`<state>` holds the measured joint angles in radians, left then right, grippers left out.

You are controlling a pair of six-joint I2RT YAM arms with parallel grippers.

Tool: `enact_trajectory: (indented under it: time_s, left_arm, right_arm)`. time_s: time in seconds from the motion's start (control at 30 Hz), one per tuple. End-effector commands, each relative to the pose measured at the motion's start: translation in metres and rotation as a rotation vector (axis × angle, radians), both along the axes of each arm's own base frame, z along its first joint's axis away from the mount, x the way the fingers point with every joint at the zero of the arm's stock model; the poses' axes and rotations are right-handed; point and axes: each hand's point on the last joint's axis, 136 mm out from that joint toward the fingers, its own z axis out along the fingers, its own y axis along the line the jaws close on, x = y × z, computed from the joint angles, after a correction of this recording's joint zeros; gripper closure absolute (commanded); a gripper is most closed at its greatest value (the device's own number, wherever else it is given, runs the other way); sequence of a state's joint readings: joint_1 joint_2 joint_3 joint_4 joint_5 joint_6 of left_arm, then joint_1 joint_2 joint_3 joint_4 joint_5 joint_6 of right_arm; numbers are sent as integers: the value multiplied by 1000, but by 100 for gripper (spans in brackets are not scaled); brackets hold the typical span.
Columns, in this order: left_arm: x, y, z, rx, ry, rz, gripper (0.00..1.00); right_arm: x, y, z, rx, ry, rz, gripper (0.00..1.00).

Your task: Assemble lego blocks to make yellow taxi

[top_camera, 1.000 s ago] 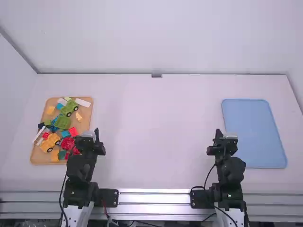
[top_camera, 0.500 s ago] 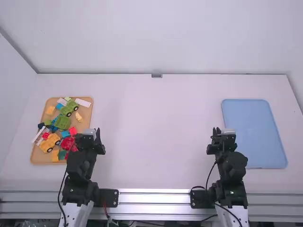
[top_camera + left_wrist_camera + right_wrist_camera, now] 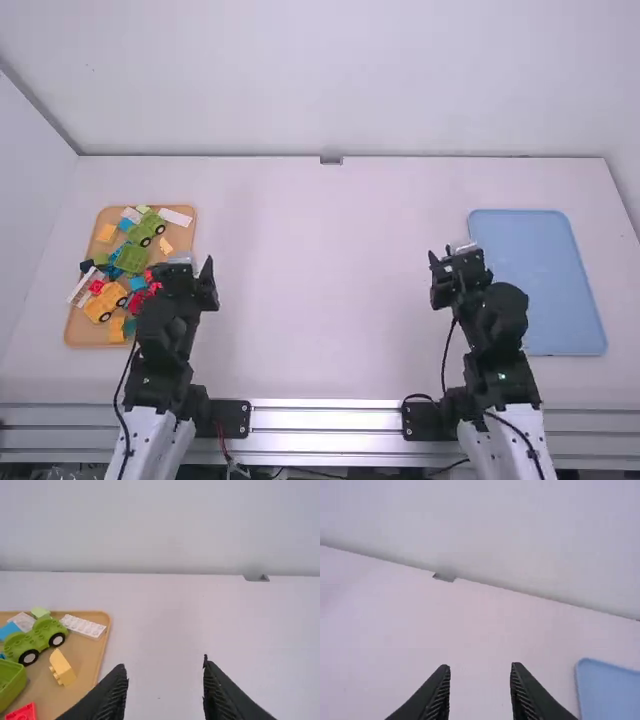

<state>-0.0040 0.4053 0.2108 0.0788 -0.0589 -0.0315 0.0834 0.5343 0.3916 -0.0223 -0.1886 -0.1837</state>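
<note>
My left gripper (image 3: 184, 268) is over the right edge of the wooden tray, low in the high view; in its wrist view the left gripper (image 3: 166, 672) stands open with nothing between its fingers. My right gripper (image 3: 448, 255) hangs left of the blue tray, and the right gripper (image 3: 480, 672) is open and holds nothing. Among the tray's blocks are a yellow wheeled base (image 3: 104, 303), a green wheeled base (image 3: 36, 639), a yellow block (image 3: 62, 668) and a white plate (image 3: 84, 626). The left arm hides part of the red blocks (image 3: 138, 300).
The wooden tray (image 3: 72, 325) lies on the left of the white table (image 3: 320, 290). A blue tray (image 3: 540, 280) with nothing on it lies at the right. A wall runs along the table's far edge, with a small grey bracket (image 3: 331, 160) there.
The right gripper has moved away from the camera and slightly left, turning a little. The left gripper has shifted slightly away from the camera. The blocks have stayed where they were.
</note>
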Motion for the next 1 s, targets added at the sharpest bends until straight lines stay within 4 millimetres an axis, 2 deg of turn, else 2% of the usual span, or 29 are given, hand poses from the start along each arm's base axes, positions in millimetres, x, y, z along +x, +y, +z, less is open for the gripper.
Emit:
enact_trajectory:
  time_s: [0.0, 0.07, 0.13, 0.33, 0.43, 0.53, 0.57, 0.6, 0.73, 0.77, 0.97]
  left_arm:
    - [5, 8, 20, -27, -19, 49, 54]
    - [7, 12, 23, -35, -4, 80, 51]
    - [10, 19, 30, -37, 33, 124, 45]
    - [17, 26, 39, -69, 99, 178, 35]
    - [21, 34, 43, -65, 124, 227, 30]
    - [23, 51, 46, -107, 145, 352, 23]
    - [23, 53, 47, -108, 148, 363, 23]
    - [22, 58, 47, -112, 167, 404, 20]
    - [19, 75, 50, -143, 213, 499, 15]
    - [17, 84, 52, -160, 228, 538, 13]
    - [14, 106, 53, -257, 304, 573, 6]
  right_arm:
    - [8, 18, 21, -26, -23, 96, 64]
    - [13, 26, 26, -35, -19, 134, 61]
    - [21, 43, 37, -48, -25, 214, 57]
    - [35, 74, 50, -74, -28, 352, 48]
    - [46, 91, 51, -75, -6, 415, 43]
    - [55, 121, 50, -69, 13, 563, 37]
    - [55, 124, 51, -68, 12, 579, 36]
    - [56, 136, 52, -63, 13, 649, 34]
    - [61, 165, 52, -67, 7, 771, 28]
    - [61, 175, 49, -88, 3, 819, 25]
    - [57, 214, 36, -168, -7, 1005, 18]
